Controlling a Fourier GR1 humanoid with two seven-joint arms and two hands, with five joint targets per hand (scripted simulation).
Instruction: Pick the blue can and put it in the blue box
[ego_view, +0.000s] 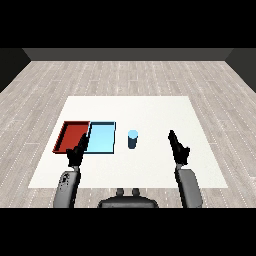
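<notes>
A blue can (132, 139) stands upright on the white table (150, 110), just right of the light blue tray (102, 138). The red tray (71, 136) lies against the blue tray's left side. My right hand (178, 148) is raised to the right of the can, well apart from it, with straight fingers and nothing held. My left hand (77, 150) hovers over the near edge where the two trays meet, fingers straight, holding nothing.
Both trays hold nothing. The table's near edge runs just behind my forearms, and grey wood flooring surrounds the table.
</notes>
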